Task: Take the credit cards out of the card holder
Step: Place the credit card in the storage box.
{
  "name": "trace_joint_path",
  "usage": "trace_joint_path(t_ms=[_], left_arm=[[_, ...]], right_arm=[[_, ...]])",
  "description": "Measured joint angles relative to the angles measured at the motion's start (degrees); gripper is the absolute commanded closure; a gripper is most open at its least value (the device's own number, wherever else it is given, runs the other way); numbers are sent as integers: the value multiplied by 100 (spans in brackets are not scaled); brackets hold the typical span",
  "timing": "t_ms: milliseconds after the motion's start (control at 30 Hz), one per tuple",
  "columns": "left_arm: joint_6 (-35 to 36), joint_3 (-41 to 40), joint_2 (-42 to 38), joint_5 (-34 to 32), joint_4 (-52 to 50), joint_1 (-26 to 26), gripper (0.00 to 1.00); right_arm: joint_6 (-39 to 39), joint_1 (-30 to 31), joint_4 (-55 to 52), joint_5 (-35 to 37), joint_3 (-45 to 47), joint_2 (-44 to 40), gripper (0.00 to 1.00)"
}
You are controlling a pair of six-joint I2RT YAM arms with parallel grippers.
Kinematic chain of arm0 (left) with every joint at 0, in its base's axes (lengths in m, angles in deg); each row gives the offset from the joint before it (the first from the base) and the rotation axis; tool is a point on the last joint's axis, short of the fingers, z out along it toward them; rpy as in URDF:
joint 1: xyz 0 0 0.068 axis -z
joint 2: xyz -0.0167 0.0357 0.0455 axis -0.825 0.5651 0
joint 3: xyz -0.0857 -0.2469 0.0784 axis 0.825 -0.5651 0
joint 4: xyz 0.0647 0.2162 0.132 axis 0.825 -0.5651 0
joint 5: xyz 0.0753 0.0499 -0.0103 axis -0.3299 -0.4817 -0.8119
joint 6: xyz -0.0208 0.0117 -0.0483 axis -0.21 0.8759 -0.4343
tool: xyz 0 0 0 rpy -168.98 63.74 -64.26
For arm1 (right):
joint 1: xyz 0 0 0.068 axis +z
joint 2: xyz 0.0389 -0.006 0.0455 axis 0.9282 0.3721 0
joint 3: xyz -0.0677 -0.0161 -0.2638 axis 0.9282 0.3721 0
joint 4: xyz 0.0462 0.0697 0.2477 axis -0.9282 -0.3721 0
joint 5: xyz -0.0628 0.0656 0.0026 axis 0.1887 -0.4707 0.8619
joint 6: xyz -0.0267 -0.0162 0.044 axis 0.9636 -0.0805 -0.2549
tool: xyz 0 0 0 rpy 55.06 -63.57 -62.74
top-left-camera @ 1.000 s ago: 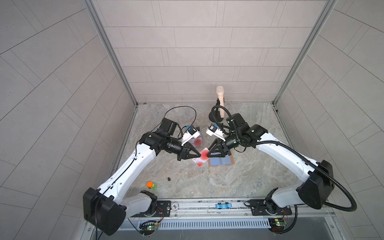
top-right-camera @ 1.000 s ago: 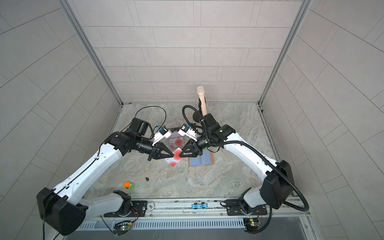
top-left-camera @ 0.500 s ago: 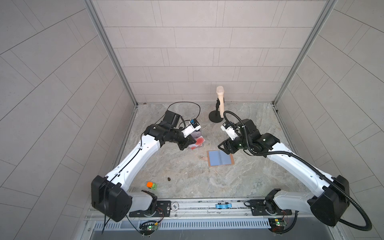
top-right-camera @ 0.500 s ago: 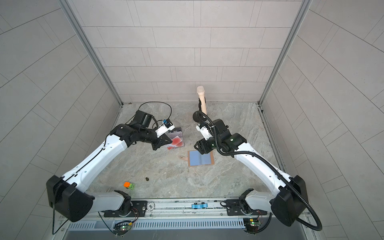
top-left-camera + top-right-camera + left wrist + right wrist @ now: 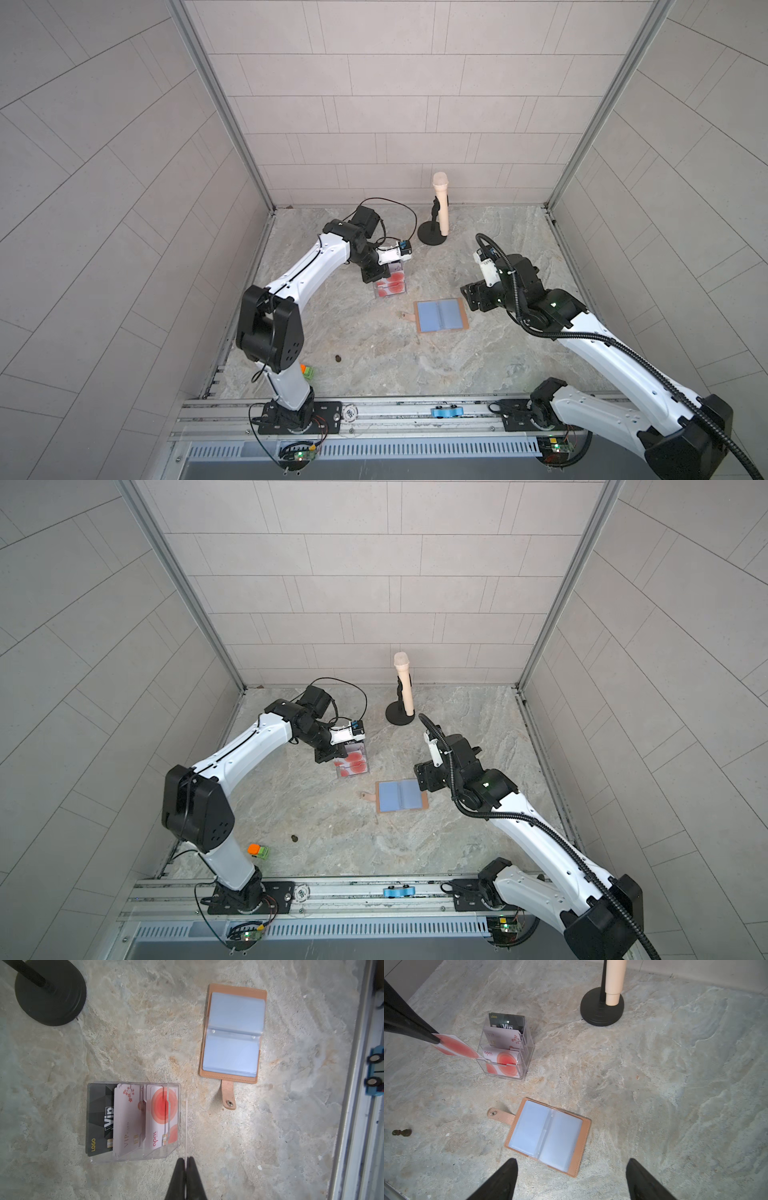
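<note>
Left gripper (image 5: 436, 1040) clenched on red-circle card (image 5: 456, 1048) just beside clear box (image 5: 506, 1073) holding three more cards (image 5: 128, 1113). Card holder (image 5: 548, 1136) lies open mid-table, sleeves look empty. Right gripper (image 5: 572, 1159) released at its right. Risk: the thin end-pinch lets the card pivot, snag the rim, tip the box

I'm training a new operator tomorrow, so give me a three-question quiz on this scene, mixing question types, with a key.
1. True or false: the card holder lies open.
2. The left fingers are shut on: A) a red-circle card; B) the snap tab; C) nothing.
3. How many cards show in the clear box?
Key: 1 true; 2 A; 3 three.
</note>
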Motion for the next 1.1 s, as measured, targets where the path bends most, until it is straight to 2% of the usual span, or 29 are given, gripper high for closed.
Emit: trace_joint_path(t_ms=[167,467,1100], left_arm=[[286,308,511,-254,-26,-7,100],[407,402,916,-431,149,-15,100],[256,396,1001,-396,522,-15,100]], right_arm=[[-46,-13,4,162,33,-57,11],[-72,-33,4,332,35,-52,10],[-74,-44,90,354,133,-85,10]])
